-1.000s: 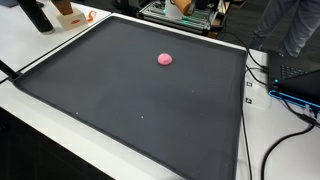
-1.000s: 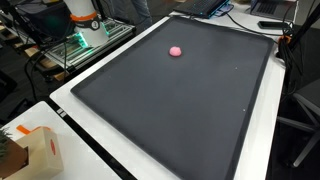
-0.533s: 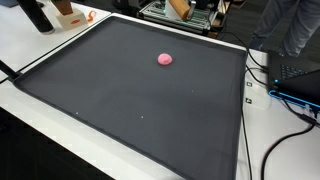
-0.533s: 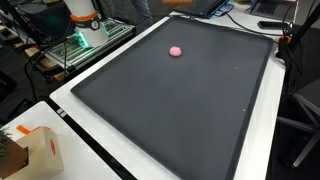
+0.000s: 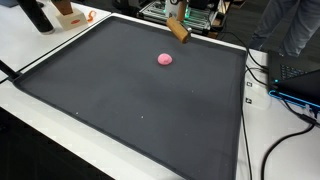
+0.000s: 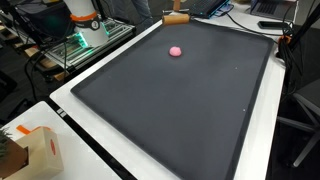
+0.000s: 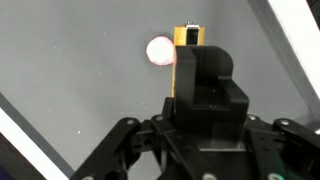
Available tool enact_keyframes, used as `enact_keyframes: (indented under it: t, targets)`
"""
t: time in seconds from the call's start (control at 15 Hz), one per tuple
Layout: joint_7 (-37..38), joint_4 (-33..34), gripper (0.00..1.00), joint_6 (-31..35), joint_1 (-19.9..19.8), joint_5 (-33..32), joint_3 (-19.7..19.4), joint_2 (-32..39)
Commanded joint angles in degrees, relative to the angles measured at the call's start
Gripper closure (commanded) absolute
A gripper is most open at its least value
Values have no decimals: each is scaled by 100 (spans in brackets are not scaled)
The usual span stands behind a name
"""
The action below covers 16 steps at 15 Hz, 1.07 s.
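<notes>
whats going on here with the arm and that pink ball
A robot arm's gripper looks shut on a small orange-brown roller, which sticks out past its fingertips. It hangs over the far edge of a dark mat, near a pink ball lying alone on the mat. In both exterior views the roller and ball are apart; nothing touches the ball.

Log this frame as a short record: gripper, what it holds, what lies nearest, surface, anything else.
holder: gripper, shut on roller
held: roller, brown, tilted, above the mat near its edge in both exterior views
nearest: ball, pink, lying on the mat, apart from the roller
surface: black mat on a white table
elsewhere: cardboard box on a table corner, off the mat
</notes>
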Motion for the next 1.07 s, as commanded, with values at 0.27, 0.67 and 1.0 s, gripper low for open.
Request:
enact_keyframes:
  t: [0.27,0.67,1.0]
  targets:
    - [-934,-742,76,826,-170,232,-173,97]
    - [-960,-1058,76,1701,-262,349,-202,272]
    - [-999,-1056,76,1828,-332,397,-194,537]
